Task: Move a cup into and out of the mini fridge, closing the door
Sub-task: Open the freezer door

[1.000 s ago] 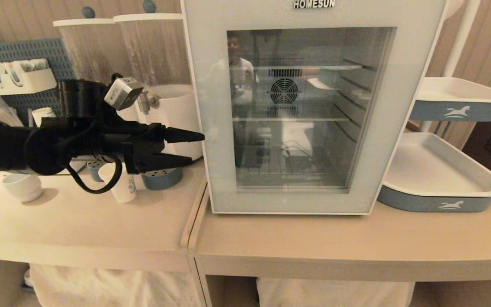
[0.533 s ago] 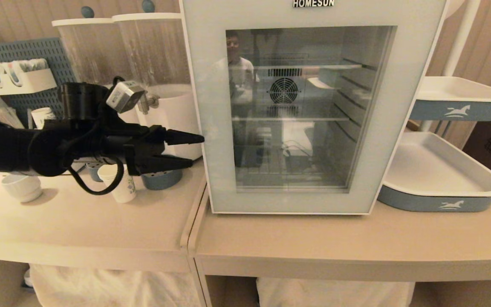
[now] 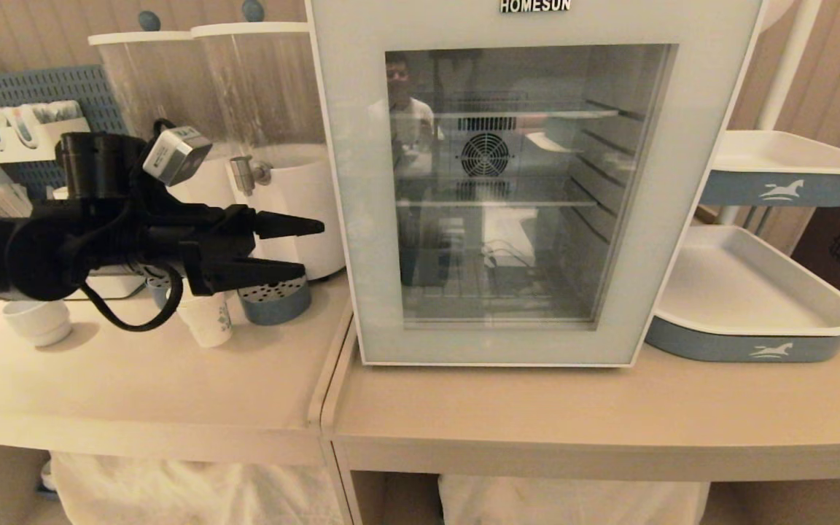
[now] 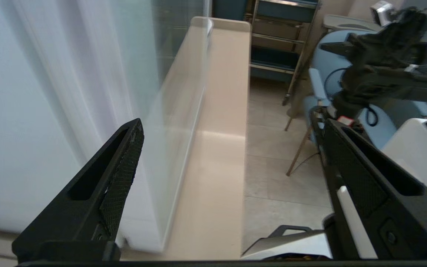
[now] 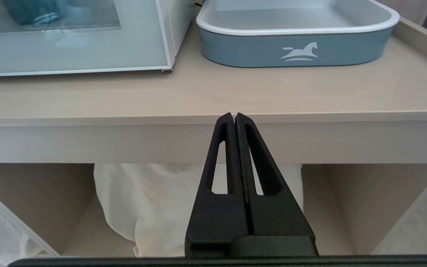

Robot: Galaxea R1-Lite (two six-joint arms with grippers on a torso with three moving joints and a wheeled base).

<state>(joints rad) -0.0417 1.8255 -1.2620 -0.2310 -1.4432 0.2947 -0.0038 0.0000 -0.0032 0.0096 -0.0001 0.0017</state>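
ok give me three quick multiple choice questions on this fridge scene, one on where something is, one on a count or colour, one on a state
1. Where is the left gripper?
A. inside the fridge
B. beside the fridge's left edge, above the counter
C. over the trays

2. How many blue-sided trays with a horse logo stand right of the fridge?
A. one
B. two
C. four

3. How is the fridge door?
A. closed
B. wide open
C. taken off

Answers:
1 B: in the head view its open fingers point at the door's left edge, just short of it, above the counter.
2 B: a lower tray and an upper tray show there.
3 A: the door lies flat against the fridge front.
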